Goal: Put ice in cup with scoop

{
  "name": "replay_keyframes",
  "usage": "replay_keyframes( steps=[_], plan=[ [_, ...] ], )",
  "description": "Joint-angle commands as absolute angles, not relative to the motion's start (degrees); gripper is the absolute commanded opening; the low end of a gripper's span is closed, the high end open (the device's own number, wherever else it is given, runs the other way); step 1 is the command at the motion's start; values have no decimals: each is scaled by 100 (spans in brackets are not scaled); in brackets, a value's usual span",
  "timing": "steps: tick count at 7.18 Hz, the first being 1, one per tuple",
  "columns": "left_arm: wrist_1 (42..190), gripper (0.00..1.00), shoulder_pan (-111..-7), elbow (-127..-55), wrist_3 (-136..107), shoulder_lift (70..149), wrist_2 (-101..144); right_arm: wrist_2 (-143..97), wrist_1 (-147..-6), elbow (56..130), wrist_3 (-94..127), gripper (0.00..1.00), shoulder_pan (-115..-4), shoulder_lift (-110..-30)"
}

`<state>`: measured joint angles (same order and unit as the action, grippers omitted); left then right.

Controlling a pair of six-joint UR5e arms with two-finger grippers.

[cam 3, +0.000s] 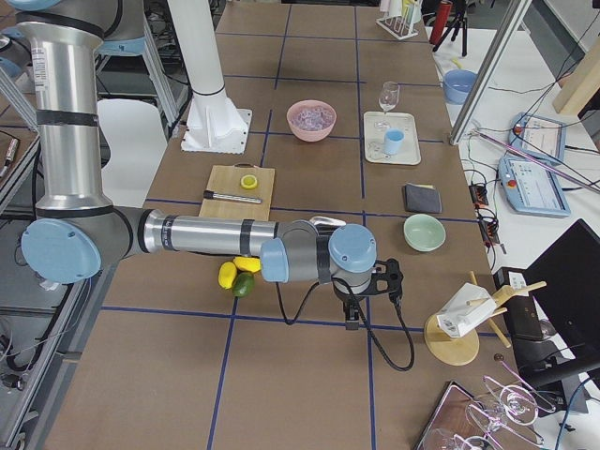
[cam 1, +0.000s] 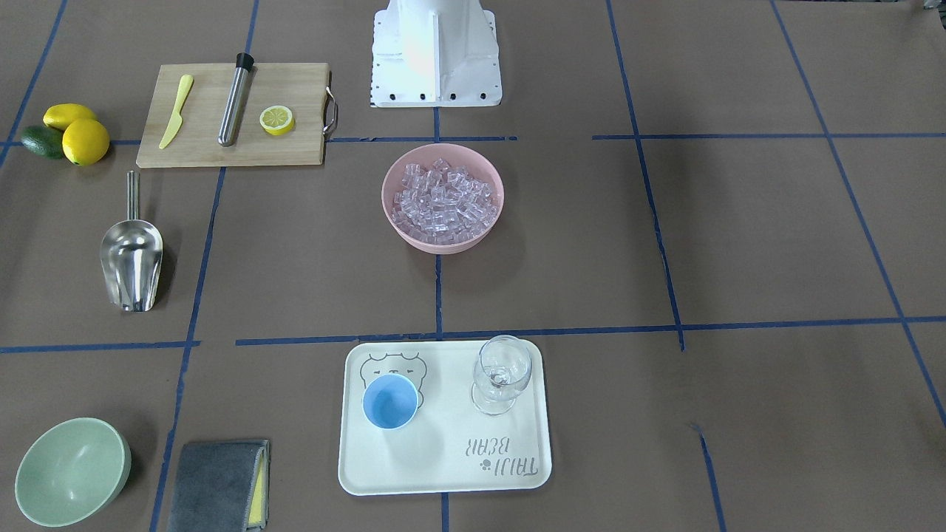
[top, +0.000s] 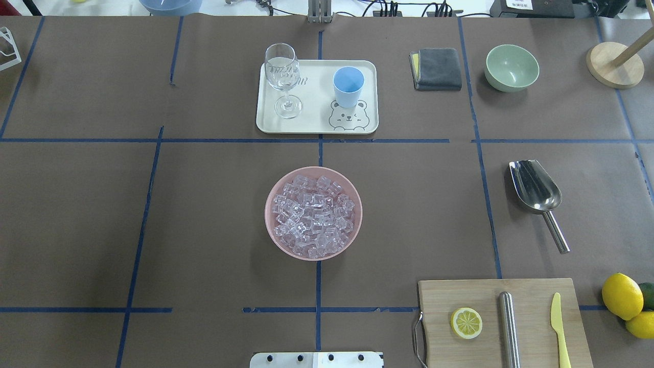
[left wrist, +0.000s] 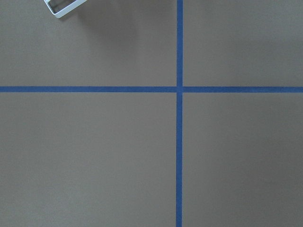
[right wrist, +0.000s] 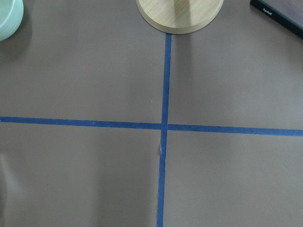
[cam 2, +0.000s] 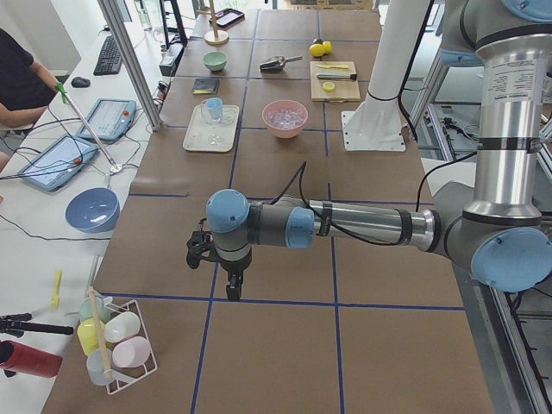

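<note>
Nothing of the job is done yet, as far as we can judge: the surface [top: 204,214] carries everything untouched, and both arms hang far from the work, one at each end. The left pincer [cam 2: 234,293] and the right pincer [cam 3: 352,319] point down at bare paper. We cannot tell whether either is open or closed, since only the side views show them and the wrist views catch nothing but tape lines. The tray [top: 317,112] lies on the far side from the robot, in the middle. Nearer the robot, in the centre, the pink bowl [top: 313,257] holds the whole heap. The scoop [top: 536,191] lies alone on the robot's right, well apart from bowl and tray, hollow side up. Its long axis runs roughly away from the robot, a little slantwise: the open mouth points to the far side and slightly inward, the thin handle back toward the robot and slightly outward. The cup [top: 348,84] stands upright on the tray and looks empty. The ice [top: 312,214] is all in the bowl. Picking up the scoop, dipping, carrying and tipping all remain.
</note>
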<state>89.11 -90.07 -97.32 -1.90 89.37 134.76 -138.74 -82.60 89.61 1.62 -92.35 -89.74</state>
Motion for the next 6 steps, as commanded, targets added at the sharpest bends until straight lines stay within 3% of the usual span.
replay_keyframes(
  steps=[1,3,6],
  plan=[
    [9191,100,-8791,-9852,-220,9436,13526,-13939,-8262,9122,324,100,-9089,-8895],
    [9368,100,-8274,-9888,-167,9947,13685,-13948,-8297,9344,501,100,-8853,-8875],
    [10748,100,-7324,-9914,-176,9984,13676,-13931,-8262,9973,1759,100,-8080,-8833]
  ],
)
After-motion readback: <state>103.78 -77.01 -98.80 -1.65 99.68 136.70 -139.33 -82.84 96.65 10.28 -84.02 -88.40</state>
